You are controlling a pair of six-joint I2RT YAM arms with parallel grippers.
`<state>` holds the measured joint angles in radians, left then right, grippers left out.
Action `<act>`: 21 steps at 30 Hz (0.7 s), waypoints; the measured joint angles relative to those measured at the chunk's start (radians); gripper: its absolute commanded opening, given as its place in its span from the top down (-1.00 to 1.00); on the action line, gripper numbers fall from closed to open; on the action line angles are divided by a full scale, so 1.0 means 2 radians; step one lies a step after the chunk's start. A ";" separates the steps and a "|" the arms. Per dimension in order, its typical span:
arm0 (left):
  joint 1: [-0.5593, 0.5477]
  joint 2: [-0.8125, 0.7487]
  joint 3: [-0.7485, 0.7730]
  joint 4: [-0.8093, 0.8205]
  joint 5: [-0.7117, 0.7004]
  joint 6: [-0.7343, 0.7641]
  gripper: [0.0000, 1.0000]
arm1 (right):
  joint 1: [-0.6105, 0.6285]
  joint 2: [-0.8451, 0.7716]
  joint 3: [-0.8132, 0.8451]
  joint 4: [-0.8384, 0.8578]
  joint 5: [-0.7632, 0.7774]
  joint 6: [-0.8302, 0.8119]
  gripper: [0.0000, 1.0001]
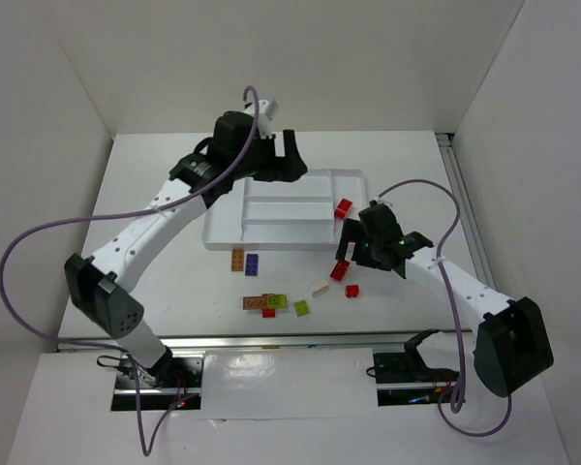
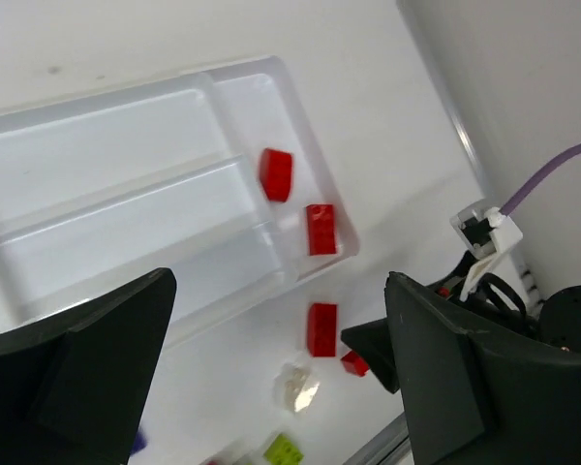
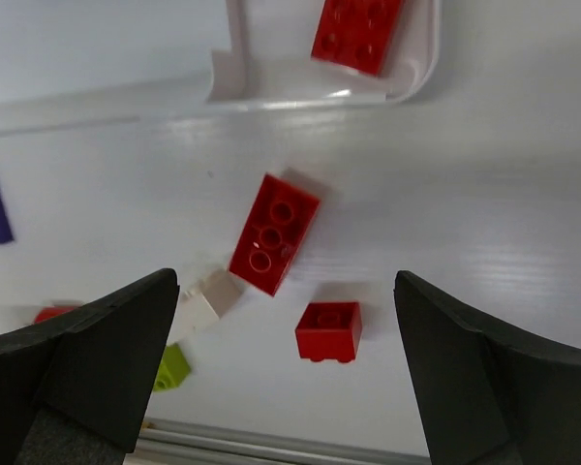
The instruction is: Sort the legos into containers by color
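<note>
Tray (image 2: 97, 136): L-wrist 2 red legos (image 2: 276, 174), top 1; L claw (image 2: 279, 283), R claw (image 3: 286, 281) wide, empty.

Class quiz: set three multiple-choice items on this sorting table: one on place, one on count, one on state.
1. Where in the tray do the red bricks lie? A) an end section B) a long middle slot C) on the rim
2. How many bricks are in the tray? A) none B) two C) five
3. The right gripper is A) open, empty B) shut on a brick C) out of view
Answers: 1 A, both sit beyond the slots' end wall; 2 B, left wrist view shows just two; 3 A, fingers wide, gripping nothing.
</note>
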<state>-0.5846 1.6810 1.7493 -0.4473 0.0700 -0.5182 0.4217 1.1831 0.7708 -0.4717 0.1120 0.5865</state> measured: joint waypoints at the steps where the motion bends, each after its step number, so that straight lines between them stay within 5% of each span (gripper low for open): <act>1: 0.005 -0.023 -0.017 -0.007 -0.011 0.003 -1.00 | 0.012 0.007 -0.003 -0.008 0.000 0.004 -1.00; 6: 0.021 -0.072 -0.093 -0.040 -0.060 0.011 -1.00 | 0.053 0.015 -0.024 -0.016 0.004 0.026 -0.82; 9: 0.020 -0.075 -0.134 -0.060 -0.073 0.011 -1.00 | 0.065 0.019 -0.040 -0.015 0.001 0.036 -0.50; 18: 0.019 -0.073 -0.145 -0.079 -0.071 0.009 -1.00 | 0.079 0.039 -0.071 -0.013 -0.003 0.050 -0.32; 21: 0.019 -0.072 -0.141 -0.076 -0.068 0.009 -0.98 | 0.081 0.039 -0.072 -0.012 0.000 0.051 0.15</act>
<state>-0.5457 1.5364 1.4677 -0.5999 -0.0662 -0.4999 0.5831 1.2606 0.6262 -0.4957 0.1127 0.6876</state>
